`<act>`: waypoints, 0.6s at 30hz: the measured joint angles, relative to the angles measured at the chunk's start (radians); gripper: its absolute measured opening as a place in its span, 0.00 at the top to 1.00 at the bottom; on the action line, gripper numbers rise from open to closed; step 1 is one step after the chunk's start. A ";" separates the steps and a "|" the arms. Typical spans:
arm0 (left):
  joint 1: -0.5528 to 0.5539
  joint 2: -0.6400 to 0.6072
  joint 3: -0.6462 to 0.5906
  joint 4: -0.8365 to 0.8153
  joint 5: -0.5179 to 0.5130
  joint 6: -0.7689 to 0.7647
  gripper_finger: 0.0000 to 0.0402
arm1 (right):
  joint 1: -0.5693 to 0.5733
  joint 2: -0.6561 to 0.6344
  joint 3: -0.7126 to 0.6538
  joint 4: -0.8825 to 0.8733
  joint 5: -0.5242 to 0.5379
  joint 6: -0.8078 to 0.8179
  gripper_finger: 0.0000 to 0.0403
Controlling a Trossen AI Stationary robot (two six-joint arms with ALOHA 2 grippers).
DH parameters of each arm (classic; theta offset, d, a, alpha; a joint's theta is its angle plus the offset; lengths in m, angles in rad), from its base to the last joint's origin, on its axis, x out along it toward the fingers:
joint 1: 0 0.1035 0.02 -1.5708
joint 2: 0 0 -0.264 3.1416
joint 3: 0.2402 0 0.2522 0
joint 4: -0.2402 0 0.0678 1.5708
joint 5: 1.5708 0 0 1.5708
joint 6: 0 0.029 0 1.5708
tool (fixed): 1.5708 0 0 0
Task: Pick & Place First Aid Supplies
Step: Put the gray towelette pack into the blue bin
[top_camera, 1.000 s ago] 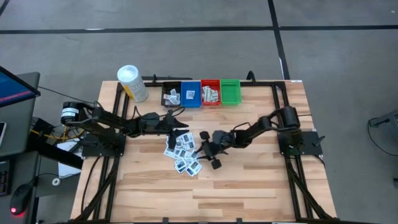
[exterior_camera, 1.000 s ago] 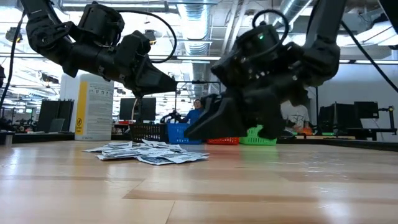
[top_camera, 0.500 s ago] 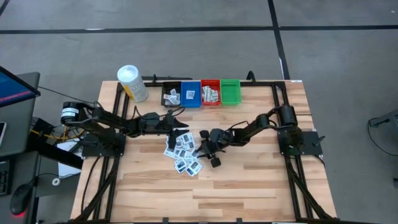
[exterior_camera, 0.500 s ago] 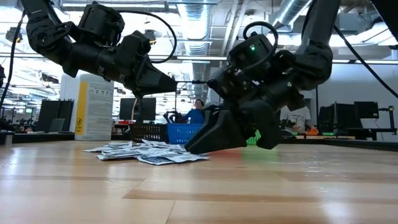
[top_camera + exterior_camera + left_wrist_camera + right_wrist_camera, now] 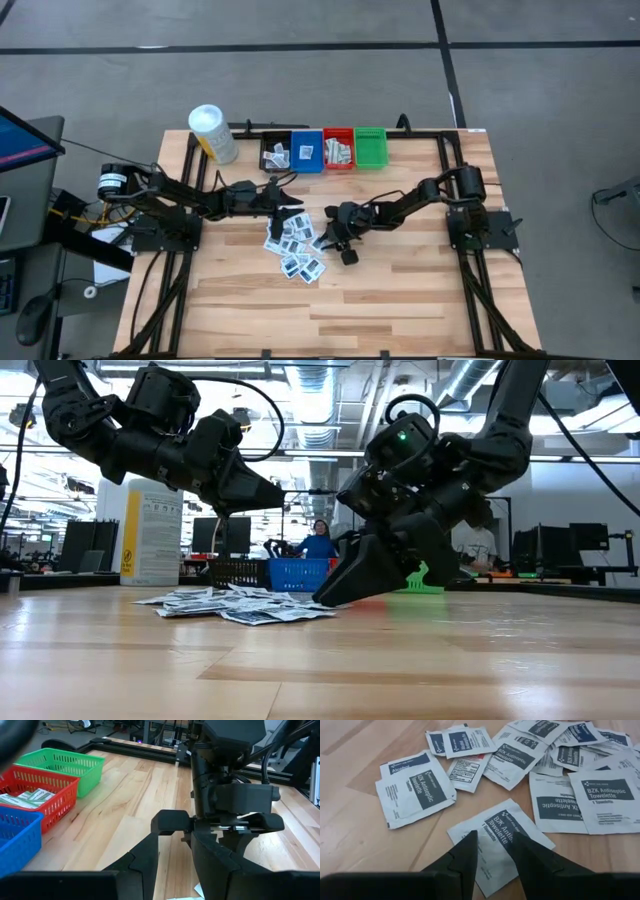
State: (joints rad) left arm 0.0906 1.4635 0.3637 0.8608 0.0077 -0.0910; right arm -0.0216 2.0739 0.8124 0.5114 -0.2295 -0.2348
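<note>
The first aid supplies are a loose pile of flat white packets with dark blue labels (image 5: 295, 248) (image 5: 235, 605), lying flat on the wood table. My right gripper (image 5: 322, 240) (image 5: 322, 600) (image 5: 494, 840) is open and tipped down at the pile's right edge. Its fingers stand over one towelette packet (image 5: 505, 827). My left gripper (image 5: 297, 205) (image 5: 283, 492) (image 5: 175, 845) is open and empty. It hovers above the pile's far side and points toward the right arm. My right gripper comes slanting down from the table's right, its open fingertips (image 5: 469, 840) set over the near part of a white towelette packet (image 5: 496, 822) that lies flat on the table. Whether the tips touch the packet, I cannot tell.
A row of small bins stands at the far edge: black (image 5: 275, 152), blue (image 5: 307, 150), red (image 5: 339, 150) and green (image 5: 370, 148). The first three hold a few packets. A yellow white-capped container (image 5: 212, 133) stands to their left. Bare wood lies toward the near edge.
My right gripper has moved slightly toward the table's right, still at the pile's edge, and has come down. Its fingertips now reach the table and it has tipped more steeply. The packets lie as before.
</note>
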 joint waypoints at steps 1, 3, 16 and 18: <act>0.000 0.000 0.000 0.000 0.000 0.000 0.71 | 0.000 0.000 0.000 -0.001 0.000 0.000 0.71; 0.000 0.000 0.000 0.000 0.000 0.000 0.71 | 0.000 0.000 0.000 -0.003 -0.005 0.000 0.71; 0.000 0.000 0.000 0.000 0.000 0.000 0.71 | -0.002 -0.002 0.000 -0.018 -0.012 -0.035 0.98; 0.000 0.000 0.000 0.000 0.000 -0.002 0.71 | -0.002 -0.006 0.000 -0.019 -0.010 -0.034 0.96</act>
State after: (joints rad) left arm 0.0906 1.4635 0.3637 0.8608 0.0078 -0.0927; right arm -0.0231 2.0677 0.8124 0.4927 -0.2399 -0.2689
